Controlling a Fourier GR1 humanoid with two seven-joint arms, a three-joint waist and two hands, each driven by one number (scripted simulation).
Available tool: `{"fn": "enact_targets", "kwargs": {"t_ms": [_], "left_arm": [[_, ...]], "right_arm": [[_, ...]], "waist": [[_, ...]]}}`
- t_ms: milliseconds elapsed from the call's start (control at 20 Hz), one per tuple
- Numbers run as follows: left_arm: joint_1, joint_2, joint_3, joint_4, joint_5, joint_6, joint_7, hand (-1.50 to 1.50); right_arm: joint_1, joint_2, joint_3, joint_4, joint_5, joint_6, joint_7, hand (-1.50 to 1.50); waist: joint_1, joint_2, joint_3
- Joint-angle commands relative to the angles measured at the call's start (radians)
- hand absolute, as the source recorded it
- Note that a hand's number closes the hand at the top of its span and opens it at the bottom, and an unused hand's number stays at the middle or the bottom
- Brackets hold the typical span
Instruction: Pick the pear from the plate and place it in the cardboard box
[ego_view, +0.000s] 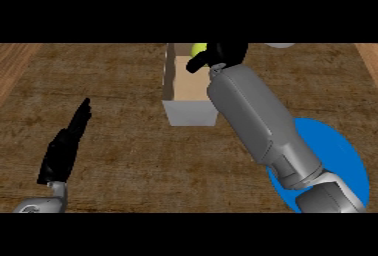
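Head view: right hand (219, 54) was curled round the pear (198, 49), apparently gripping it, over the far end of the cardboard box (189, 112) at the counter's (118, 90) far edge. Blue plate (336, 150) sat near the right edge, under the forearm. Left hand (66, 145) rested at near left, fingers straight, holding nothing.

Right hand (218, 55) curled round the pear (198, 49) over the cardboard box (189, 111); blue plate (336, 150) near; left hand (66, 145) rests straight-fingered.
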Motion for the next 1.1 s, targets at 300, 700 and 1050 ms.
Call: {"fn": "enact_targets", "kwargs": {"t_ms": [300, 700, 1050], "left_arm": [[-0.012, -0.019, -0.02, -0.015, -0.013, -0.003, 0.01, 0.0], [0.006, -0.006, 0.014, 0.01, -0.01, 0.008, -0.017, 0.0], [0.043, -0.025, 0.011, 0.017, -0.031, 0.035, -0.024, 0.0]], "right_arm": [[-0.067, 0.002, -0.076, 0.259, -0.133, -0.225, -0.15, -1.5], [-0.054, -0.009, -0.186, 0.153, -0.176, -0.581, -0.268, -1.5], [0.076, -0.01, -0.26, -0.047, -0.308, -0.682, -0.468, -1.5]], "waist": [[0.02, 0.007, 0.001], [-0.013, 0.0, 0.001], [-0.056, -0.017, 0.002]]}}
